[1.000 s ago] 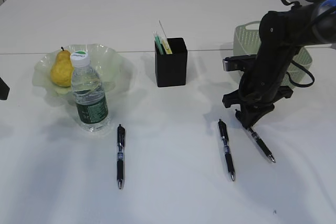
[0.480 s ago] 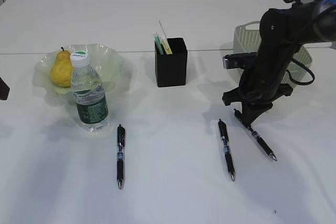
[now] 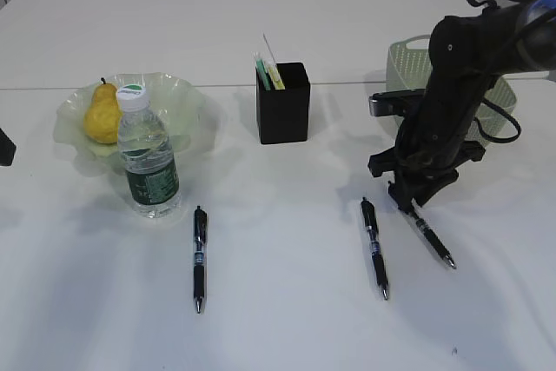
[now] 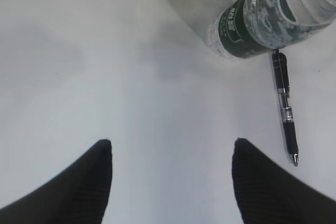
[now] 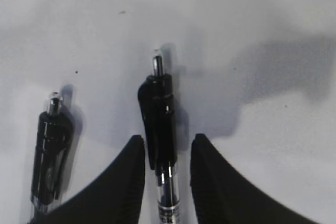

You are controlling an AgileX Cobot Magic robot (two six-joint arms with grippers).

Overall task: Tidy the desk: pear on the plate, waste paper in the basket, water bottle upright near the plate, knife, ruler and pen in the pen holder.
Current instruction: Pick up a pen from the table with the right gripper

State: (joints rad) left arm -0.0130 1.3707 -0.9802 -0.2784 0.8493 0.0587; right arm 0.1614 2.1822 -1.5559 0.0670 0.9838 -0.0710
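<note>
While the right claw [image 3: 408, 206] hangs low over the white counter [image 3: 287, 327], its two black fingers [image 5: 210, 182] stand on either side of the top end of a black pen [image 5: 160, 114]. The claw is let go, not squeezing. A thin gap shows between the pen and each finger. This pen [image 3: 432, 241] lies flat on the counter and slants away to the right.

A second black pen [image 3: 374, 248] lies just to its left, near it but not touching. In the right wrist view that pen [image 5: 51, 150] shows at the left edge.

A third black pen [image 3: 199, 258] lies far off to the left, just below the water bottle [image 3: 148, 162]. The bottle stands upright with its white cap on, right in front of the wavy green glass plate [image 3: 187, 97]. The yellow pear [image 3: 102, 115] sits on the plate, at its left side.

The black pen holder [image 3: 283, 110] stands in the middle of the counter, toward the back. A few thin things stick up out of it: green, yellow and clear ones.

The green basket [image 3: 408, 62] sits at the back right, partly hidden behind the right arm.

The left claw [image 4: 172, 153] is wide apart and holds nothing. It hangs over bare counter, with the bottle and the third pen ahead of it to the right.
</note>
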